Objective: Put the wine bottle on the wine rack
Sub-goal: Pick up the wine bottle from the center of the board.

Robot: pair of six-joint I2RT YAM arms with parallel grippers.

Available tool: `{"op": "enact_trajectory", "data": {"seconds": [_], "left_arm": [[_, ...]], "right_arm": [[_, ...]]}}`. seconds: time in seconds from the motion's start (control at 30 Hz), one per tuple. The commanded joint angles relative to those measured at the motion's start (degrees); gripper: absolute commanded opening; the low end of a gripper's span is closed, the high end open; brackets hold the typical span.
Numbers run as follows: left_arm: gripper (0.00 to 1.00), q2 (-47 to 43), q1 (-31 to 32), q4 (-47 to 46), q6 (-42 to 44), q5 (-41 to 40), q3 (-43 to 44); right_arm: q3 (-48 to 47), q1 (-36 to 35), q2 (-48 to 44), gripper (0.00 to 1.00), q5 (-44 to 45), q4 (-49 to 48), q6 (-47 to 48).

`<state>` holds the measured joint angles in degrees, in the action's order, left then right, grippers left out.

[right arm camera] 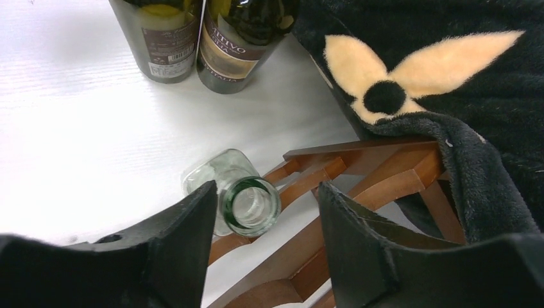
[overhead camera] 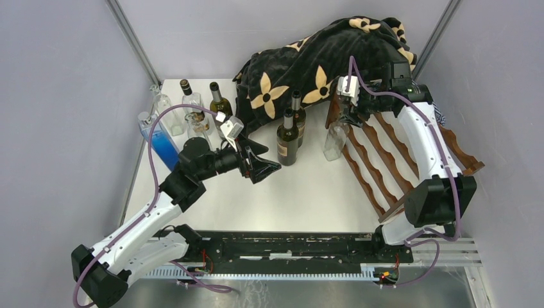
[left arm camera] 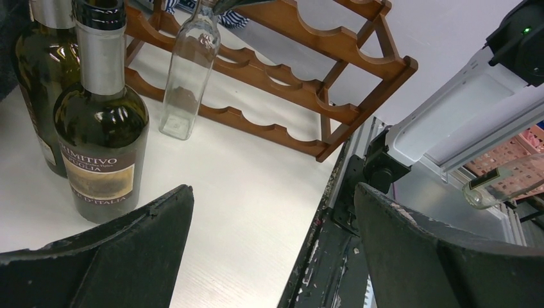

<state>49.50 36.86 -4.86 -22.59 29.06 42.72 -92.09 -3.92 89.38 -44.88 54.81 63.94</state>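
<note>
Top external shows clear wine bottle (overhead camera: 333, 142) upright.

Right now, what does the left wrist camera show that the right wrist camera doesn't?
Only the left wrist: the other arm's white link and a pink crate beyond the table. Only the right wrist: a black flowered blanket lying over the rack's top, and the bottle's open mouth from above, between the fingers of the closing right gripper. Both: two dark wine bottles, the clear bottle, the rack, the white table.

bright even overhead light, soft shadows, glare on table (overhead camera: 301, 192), sharp focus
</note>
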Motion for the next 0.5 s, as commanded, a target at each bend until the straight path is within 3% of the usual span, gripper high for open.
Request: {"op": "enact_trajectory", "data": {"seconds": [0.0, 0.23, 0.3, 0.47], "left_arm": [[0.99, -1.07, 0.32, -2.78, -0.79, 0.61, -0.26], [1.0, -1.16, 0.32, -3.99, -0.64, 2.81, -1.09], [1.0, -0.94, 0.4, -5.64, -1.12, 4.28, -2.01], [1.0, -1.68, 3.0, -11.93, -2.3, 4.11, -5.03]], "right_arm": [[-4.0, -1.07, 1.7, 0.59, 1.7, 2.6, -1.15], [-3.71, -2.35, 2.46, 0.48, 1.46, 4.66, -0.7], [-3.77, -2.5, 2.34, 0.39, 1.15, 5.04, -0.85], [-4.51, -2.57, -0.14, 0.05, -1.59, 4.16, -5.64]]}}
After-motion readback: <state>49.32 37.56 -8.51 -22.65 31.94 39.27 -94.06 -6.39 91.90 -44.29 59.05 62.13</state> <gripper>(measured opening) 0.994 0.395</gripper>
